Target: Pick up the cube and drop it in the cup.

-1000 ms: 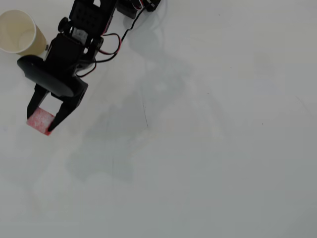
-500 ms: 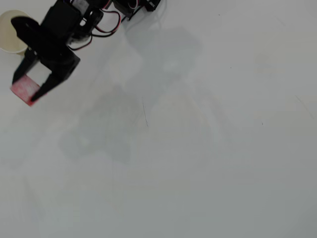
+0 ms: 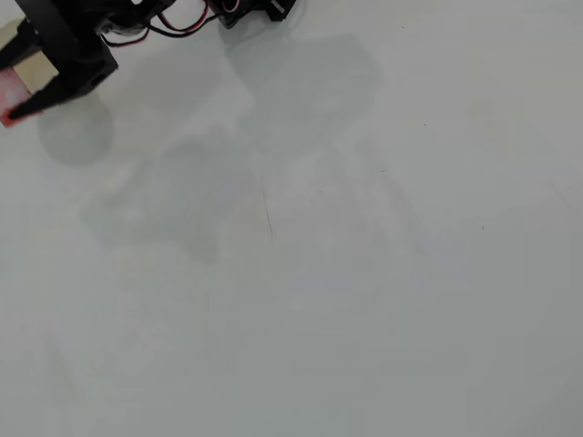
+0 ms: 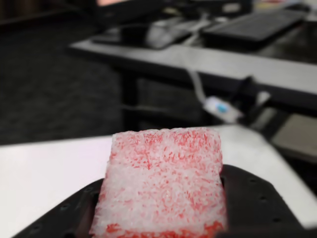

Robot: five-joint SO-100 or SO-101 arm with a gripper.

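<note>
The jaws are gripping the cube (image 4: 161,186) between them at the far left corner of the white desk (image 3: 346,273) in the overhead view, while the cup is partly visible just behind the cube.

We see the cube (image 4: 161,183) mottled red under a whitish, scuffed frosting, resting against the matte black gripper (image 4: 163,218), with the plain white table (image 3: 364,273) pale grey where shadows fall and red wires (image 3: 173,27) beside the black arm.
</note>
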